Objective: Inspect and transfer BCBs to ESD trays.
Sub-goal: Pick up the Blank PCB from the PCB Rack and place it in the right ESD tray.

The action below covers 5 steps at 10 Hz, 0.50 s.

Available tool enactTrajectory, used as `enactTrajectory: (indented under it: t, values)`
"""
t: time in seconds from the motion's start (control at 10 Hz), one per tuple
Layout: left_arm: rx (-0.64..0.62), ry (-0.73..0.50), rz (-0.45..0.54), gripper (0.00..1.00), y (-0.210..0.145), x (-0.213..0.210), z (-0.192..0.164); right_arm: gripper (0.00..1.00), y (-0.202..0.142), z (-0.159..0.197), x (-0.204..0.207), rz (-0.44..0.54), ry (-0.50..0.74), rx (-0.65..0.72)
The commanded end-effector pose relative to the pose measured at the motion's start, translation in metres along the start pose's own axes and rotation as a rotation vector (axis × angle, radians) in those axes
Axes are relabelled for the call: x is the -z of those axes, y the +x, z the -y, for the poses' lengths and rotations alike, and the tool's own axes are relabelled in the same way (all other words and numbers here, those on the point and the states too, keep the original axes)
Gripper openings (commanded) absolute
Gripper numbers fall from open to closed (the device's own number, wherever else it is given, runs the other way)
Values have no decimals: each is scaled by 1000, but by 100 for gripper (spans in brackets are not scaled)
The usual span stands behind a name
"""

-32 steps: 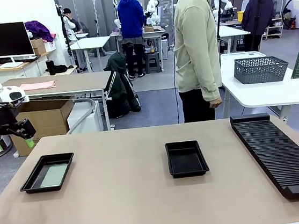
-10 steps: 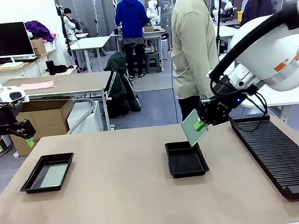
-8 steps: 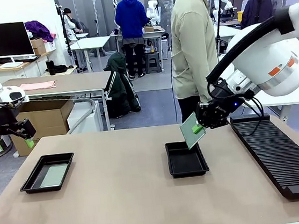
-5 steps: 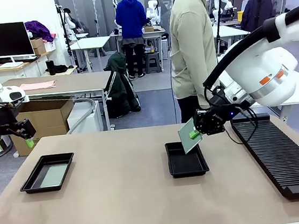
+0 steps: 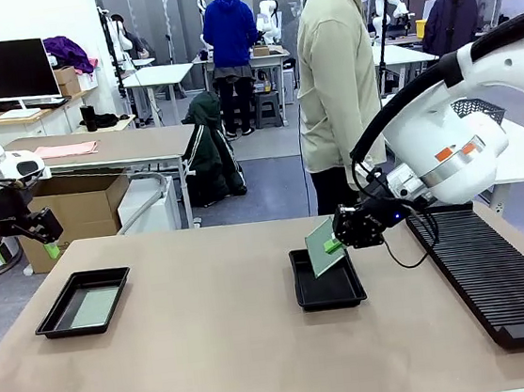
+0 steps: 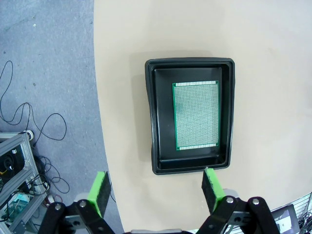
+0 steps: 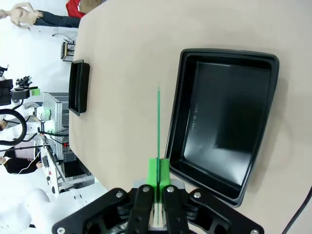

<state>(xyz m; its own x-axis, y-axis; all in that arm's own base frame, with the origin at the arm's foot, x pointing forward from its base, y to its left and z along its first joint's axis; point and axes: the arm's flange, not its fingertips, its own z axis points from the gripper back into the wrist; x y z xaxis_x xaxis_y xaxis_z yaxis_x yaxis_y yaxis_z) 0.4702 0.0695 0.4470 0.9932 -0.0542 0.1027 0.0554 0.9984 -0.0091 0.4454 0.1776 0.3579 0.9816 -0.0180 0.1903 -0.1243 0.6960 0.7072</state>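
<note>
Bare tan worktop [image 5: 223,352] is stretching wide around two black ESD trays. Right gripper [image 5: 335,242] jaws are pinching a tilted BCB [image 5: 322,246] over the middle tray [image 5: 328,290]; left gripper [image 6: 155,187] jaws are hanging spread above the other tray [image 6: 190,165], where a second BCB [image 6: 196,116] is lying.

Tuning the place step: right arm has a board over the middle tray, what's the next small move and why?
Probably lower and level it: the right gripper is shut on a BCB tilted above the empty middle ESD tray, its lower edge near the tray's left rim.
</note>
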Motion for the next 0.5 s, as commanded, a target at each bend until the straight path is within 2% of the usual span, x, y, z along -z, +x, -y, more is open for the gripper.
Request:
enactTrajectory:
  t: [0.0, 0.4]
  values:
    - [-2, 2, 4, 100, -1, 1, -1, 2, 7, 8, 20, 28, 22, -3]
    - [-2, 2, 4, 100, -1, 1, -1, 2, 13, 28, 41, 10, 41, 26]
